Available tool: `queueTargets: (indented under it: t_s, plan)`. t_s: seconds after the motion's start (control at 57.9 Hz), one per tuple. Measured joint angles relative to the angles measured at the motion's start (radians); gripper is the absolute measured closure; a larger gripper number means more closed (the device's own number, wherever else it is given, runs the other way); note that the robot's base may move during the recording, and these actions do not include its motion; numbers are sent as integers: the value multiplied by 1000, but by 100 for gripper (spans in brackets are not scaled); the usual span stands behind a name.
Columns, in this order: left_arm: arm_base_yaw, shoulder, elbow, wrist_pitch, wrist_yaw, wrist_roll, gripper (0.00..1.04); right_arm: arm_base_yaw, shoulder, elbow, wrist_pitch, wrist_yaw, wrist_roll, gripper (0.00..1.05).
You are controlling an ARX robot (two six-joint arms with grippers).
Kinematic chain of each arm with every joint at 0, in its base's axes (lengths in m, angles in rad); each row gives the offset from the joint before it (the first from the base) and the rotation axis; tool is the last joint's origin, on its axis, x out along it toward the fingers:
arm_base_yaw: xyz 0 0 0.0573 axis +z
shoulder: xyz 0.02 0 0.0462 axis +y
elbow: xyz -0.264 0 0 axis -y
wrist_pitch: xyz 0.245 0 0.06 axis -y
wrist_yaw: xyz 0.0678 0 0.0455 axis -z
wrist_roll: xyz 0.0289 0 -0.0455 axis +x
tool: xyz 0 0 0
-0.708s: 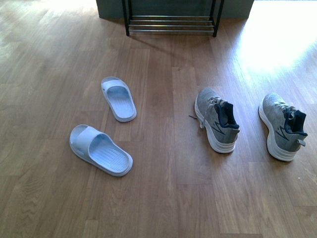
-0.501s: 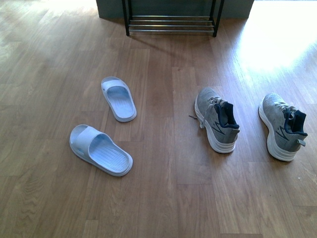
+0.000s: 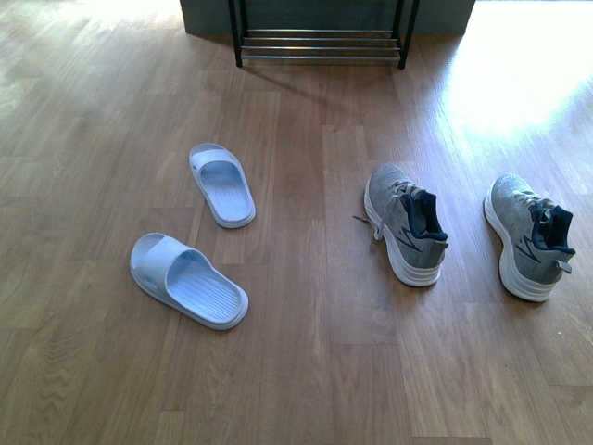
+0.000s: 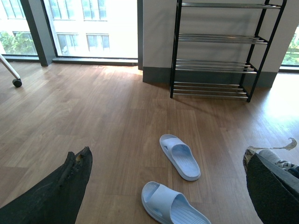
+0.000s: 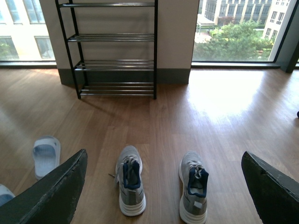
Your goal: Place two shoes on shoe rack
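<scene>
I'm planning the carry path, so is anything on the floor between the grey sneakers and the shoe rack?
Nothing visible does. Bare wood floor runs from the middle sneaker and the far-right sneaker to the shoe rack. The far slipper and near slipper lie left of that path.

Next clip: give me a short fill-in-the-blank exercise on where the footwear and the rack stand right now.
1. The two grey knit sneakers with white soles stand on the wooden ____.
2. The black metal shoe rack with silver bars holds ____ shoes.
3. The two open-toed plastic slides are pale ____.
4. The right gripper has its jaws ____, with nothing between them.
Missing words: floor; no; blue; open.
</scene>
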Motion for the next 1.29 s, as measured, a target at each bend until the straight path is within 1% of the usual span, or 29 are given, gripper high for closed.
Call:
queueTargets:
  t_s: [1.295]
  plan:
    - [0,0,0,0,-2,0,9,0,0,0,0,0,0,9]
